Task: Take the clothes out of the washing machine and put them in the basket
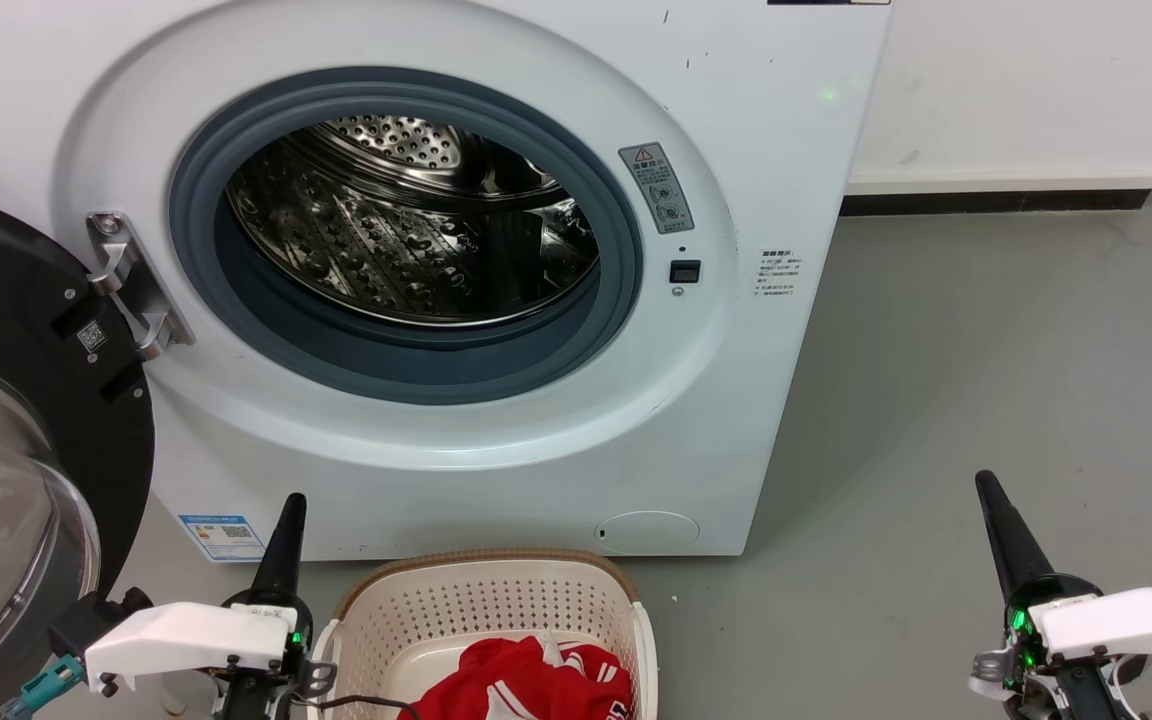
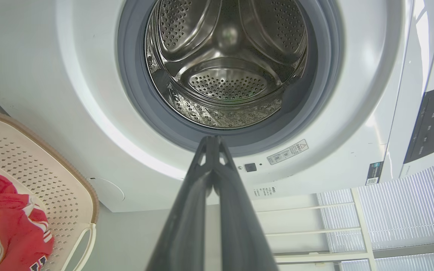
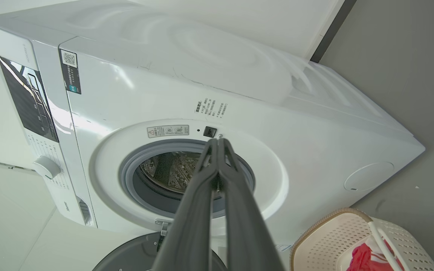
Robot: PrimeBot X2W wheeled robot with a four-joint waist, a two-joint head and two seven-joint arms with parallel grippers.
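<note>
The white washing machine [image 1: 756,90] stands open, and the part of its steel drum [image 1: 406,230] that I see holds no fabric. Red clothes [image 1: 536,680] with white trim lie in the cream basket [image 1: 481,565] on the floor in front of it. My left gripper [image 1: 291,510] hangs shut just left of the basket, holding nothing. Far off to the right, my right gripper [image 1: 986,490] is shut and holds nothing. In the left wrist view the left gripper [image 2: 212,140] points at the drum [image 2: 228,79], with the basket [image 2: 62,165] and clothes [image 2: 9,218] at lower left. The right wrist view shows the right gripper [image 3: 219,142], basket [image 3: 326,226] and clothes [image 3: 364,259].
The black-framed glass door [image 1: 6,470] swings open at the left, close to my left arm. Bare grey floor [image 1: 986,350] spreads to the right of the machine, up to a white wall with a dark skirting [image 1: 996,200].
</note>
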